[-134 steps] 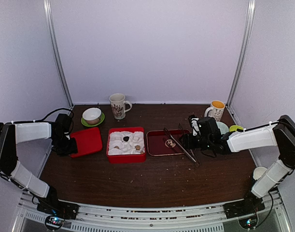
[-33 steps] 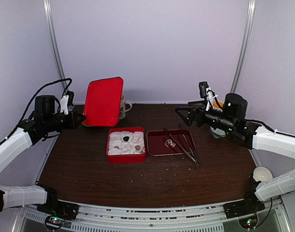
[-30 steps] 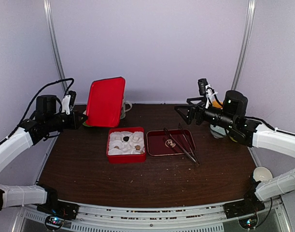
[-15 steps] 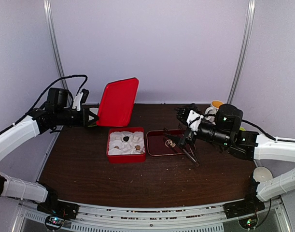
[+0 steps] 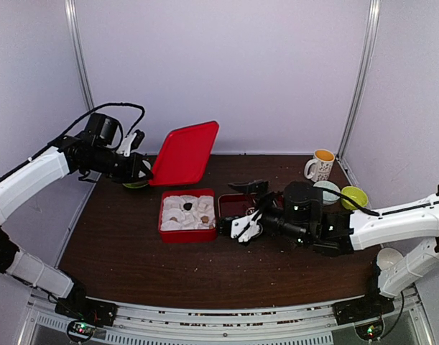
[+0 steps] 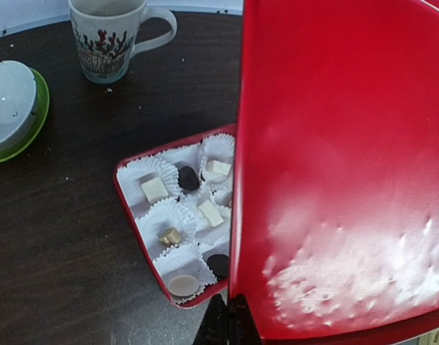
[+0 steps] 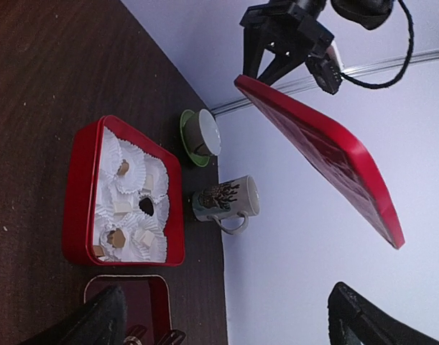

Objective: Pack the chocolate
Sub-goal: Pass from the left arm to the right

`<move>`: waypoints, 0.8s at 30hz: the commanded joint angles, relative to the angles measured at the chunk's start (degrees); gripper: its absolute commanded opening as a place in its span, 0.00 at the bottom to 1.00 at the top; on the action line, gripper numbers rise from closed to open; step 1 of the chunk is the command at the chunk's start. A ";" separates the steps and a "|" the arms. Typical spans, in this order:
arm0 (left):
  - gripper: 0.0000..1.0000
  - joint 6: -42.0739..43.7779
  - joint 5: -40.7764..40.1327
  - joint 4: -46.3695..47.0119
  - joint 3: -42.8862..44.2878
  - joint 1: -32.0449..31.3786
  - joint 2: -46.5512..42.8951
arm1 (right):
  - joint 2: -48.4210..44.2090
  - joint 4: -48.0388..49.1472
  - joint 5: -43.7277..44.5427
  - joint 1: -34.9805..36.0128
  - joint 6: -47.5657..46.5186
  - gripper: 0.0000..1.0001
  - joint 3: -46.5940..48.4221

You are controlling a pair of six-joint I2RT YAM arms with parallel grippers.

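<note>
The left pincer (image 5: 146, 172), clenched on the lid (image 5: 185, 152), swung it toward the box (image 5: 188, 234); right pincer (image 5: 245, 207) released; closing probably next.

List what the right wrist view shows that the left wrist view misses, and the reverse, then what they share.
Only the right wrist view: the dark red tray, the right tool open and empty, and the red lid at full length, tilted in the air. Only the left wrist view: the lid's broad face close up, pale mottling on it, hiding the right part of the red box. Both: the left tool pinching the lid's edge, the box with chocolate inside, the patterned mug and the white bowl on its green saucer.
</note>
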 commanded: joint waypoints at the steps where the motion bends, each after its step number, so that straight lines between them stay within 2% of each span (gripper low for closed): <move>1: 0.00 -1.05 -1.94 -5.67 3.83 -2.16 0.45 | 3.43 7.54 7.10 1.96 -9.64 0.97 1.80; 12: 0.00 -3.36 -6.40 -6.58 3.45 -2.47 -1.61 | 0.23 17.90 5.52 2.54 -12.95 0.99 -6.02; 19: 0.00 -1.86 -7.94 -10.80 5.35 -2.39 -0.48 | -0.30 19.87 5.97 2.56 -14.23 0.99 -5.77; 24: 0.00 -1.32 -5.17 -10.82 5.12 -2.46 -0.59 | 0.33 22.07 4.91 2.54 -15.02 0.99 -5.52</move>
